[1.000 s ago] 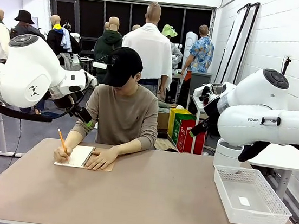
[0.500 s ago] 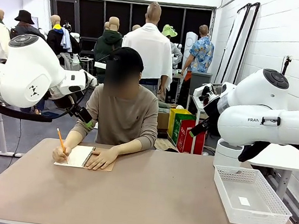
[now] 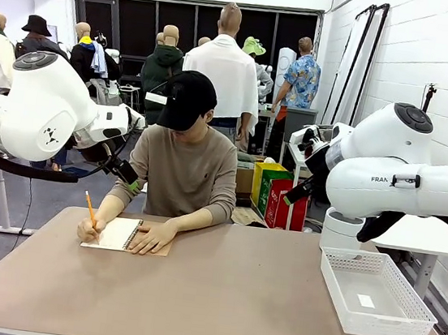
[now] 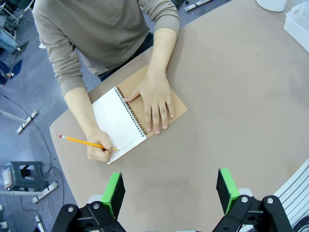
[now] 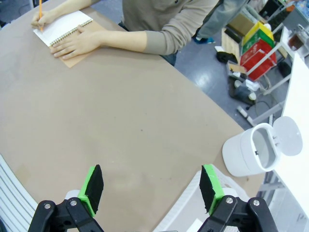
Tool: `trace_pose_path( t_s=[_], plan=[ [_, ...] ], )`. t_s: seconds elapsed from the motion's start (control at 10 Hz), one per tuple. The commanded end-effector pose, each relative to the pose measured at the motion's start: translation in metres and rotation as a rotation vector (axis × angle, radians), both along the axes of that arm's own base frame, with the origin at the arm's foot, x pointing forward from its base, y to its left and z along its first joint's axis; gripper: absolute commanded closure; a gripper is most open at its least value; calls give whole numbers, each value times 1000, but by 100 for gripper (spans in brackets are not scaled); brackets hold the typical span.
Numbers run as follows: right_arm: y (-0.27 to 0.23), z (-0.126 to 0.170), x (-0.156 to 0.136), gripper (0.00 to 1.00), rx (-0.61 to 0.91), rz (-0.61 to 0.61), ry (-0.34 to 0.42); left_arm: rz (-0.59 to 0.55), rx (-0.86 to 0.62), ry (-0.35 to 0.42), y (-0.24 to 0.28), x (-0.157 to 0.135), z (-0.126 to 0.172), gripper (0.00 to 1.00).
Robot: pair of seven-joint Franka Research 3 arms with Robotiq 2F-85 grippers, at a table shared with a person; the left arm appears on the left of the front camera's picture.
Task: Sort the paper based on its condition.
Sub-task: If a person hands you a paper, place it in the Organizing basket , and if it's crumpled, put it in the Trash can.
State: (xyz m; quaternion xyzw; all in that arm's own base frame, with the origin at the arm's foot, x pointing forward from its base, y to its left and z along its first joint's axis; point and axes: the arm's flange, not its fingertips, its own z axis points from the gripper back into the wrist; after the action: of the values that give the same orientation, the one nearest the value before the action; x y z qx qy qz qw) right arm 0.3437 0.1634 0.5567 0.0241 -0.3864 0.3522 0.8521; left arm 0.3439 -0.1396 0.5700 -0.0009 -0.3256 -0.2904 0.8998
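Best to wait: the paper is the open page of the notebook at the tabletop's far left, under the person's pencil. The left tool and right tool hang released above it, and I'd approach only once 1 sheet is freed. The basket at right holds 1 small white slip.

Glossy white rounded arms carry black, green-padded fingers.
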Motion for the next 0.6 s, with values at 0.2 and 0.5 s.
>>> trace_pose_path(
  t_s=[0.2, 0.5],
  plan=[
    [0, 0, -1, 0, 1, -6, 7, 1, 0, 0, 0, 0, 1, 0],
    [0, 0, -1, 0, 1, -6, 7, 1, 0, 0, 0, 0, 1, 0]
  ],
)
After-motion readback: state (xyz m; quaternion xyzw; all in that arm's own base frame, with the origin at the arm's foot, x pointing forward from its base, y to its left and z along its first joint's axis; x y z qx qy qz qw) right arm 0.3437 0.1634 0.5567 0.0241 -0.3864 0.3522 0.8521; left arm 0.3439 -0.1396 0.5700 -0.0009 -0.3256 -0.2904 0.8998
